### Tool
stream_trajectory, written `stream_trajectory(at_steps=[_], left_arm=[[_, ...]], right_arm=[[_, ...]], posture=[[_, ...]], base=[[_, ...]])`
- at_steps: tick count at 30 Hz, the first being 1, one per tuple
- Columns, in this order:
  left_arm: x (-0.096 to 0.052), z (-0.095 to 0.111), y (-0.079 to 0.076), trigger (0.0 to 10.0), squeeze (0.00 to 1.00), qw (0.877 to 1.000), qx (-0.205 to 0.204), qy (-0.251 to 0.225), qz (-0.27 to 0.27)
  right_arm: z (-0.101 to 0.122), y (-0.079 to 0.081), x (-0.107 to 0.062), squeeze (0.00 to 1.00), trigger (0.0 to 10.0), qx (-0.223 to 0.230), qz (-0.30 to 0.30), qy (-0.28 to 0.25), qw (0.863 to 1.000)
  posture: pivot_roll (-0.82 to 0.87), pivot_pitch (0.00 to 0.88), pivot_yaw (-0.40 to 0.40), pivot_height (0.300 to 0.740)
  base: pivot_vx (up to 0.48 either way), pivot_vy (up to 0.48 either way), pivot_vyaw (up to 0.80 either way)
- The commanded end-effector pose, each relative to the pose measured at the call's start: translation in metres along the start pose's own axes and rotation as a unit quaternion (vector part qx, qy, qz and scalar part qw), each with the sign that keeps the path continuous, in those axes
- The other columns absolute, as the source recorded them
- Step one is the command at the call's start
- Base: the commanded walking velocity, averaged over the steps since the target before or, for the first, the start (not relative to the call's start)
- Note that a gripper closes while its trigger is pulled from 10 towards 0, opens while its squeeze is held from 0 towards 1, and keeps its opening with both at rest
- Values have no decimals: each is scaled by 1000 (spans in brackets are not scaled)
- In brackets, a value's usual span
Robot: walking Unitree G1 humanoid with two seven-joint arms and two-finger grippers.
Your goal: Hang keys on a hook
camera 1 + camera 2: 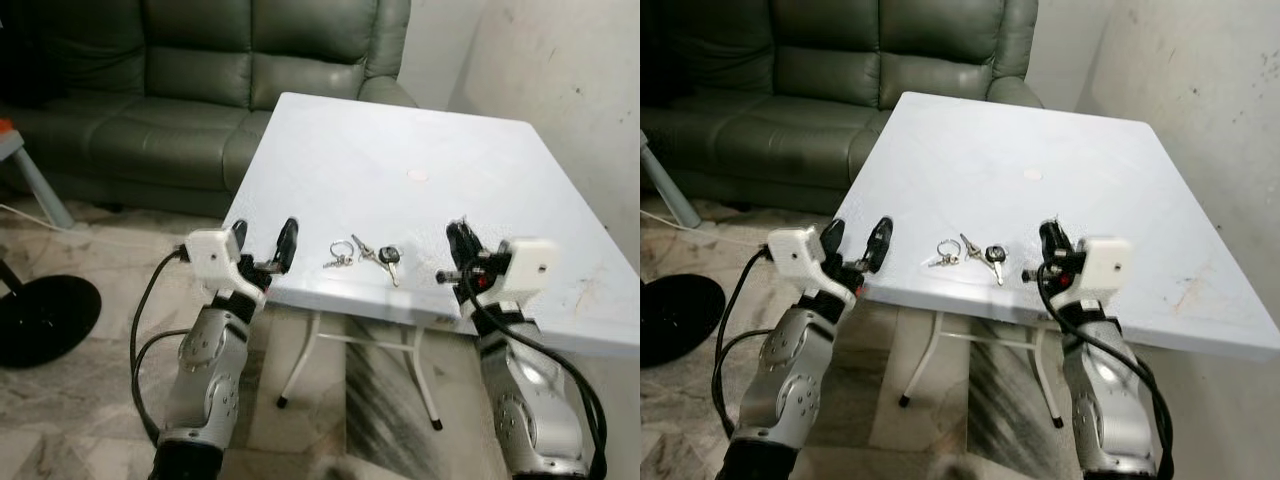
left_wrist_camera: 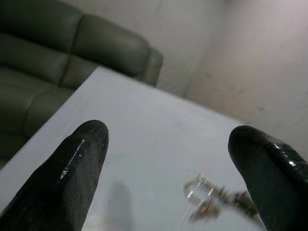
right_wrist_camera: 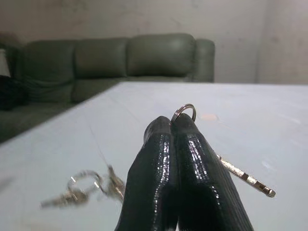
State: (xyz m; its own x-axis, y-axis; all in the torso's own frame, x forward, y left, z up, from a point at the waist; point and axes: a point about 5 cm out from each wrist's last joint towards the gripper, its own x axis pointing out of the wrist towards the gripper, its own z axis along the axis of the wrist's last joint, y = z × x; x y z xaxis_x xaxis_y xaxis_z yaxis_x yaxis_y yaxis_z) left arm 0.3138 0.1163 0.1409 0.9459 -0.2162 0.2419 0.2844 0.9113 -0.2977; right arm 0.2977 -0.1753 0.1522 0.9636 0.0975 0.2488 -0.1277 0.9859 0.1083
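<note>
Right pincer (image 3: 172, 126) pinched closed on key ring (image 3: 184, 111), key dangling beside. Left pincer (image 1: 262, 240) spread wide, empty, at table (image 1: 400, 140) front edge. Key bunch (image 1: 362, 256) lying between both, near edge.

Home living rm, by the look: big grey-green leather sofa (image 1: 210, 80) w/ cushioned back along far side, white folding desk (image 1: 420, 150) pushed up beside scuffed plaster wall (image 1: 560, 90), marble-pattern tile floor (image 1: 90, 400) w/ black round stand base (image 1: 40, 318) at left.
</note>
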Motion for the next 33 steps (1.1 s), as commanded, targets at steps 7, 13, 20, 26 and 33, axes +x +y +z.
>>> stream_trajectory(at_steps=[7, 13, 20, 26, 33], left_arm=[[-5, -18, 31, 10000, 0, 997, 25, 39, 66], [7, -6, 35, 10000, 0, 998, 40, 25, 51], [14, 1, 36, 10000, 0, 998, 50, 11, 47], [13, 2, 33, 10000, 0, 998, 51, 6, 46], [13, 4, 34, 10000, 0, 997, 56, -3, 55]], right_arm=[[-23, -14, -8, 0, 10000, -21, -27, 37, 999], [-25, -12, 2, 0, 10000, -33, -32, 50, 998], [-26, -10, 5, 0, 10000, -38, -24, 47, 998], [-25, -8, 8, 0, 10000, -39, -23, 45, 998], [-23, -6, 11, 0, 10000, -51, -15, 43, 998]], posture=[[0, 17, -36, 740], [10, 5, -36, 740], [16, 0, -39, 740], [20, 6, -50, 740], [24, 9, -59, 740]], base=[[0, 0, 0], [0, 0, 0], [0, 0, -489], [0, 0, -734], [0, 0, -732]])
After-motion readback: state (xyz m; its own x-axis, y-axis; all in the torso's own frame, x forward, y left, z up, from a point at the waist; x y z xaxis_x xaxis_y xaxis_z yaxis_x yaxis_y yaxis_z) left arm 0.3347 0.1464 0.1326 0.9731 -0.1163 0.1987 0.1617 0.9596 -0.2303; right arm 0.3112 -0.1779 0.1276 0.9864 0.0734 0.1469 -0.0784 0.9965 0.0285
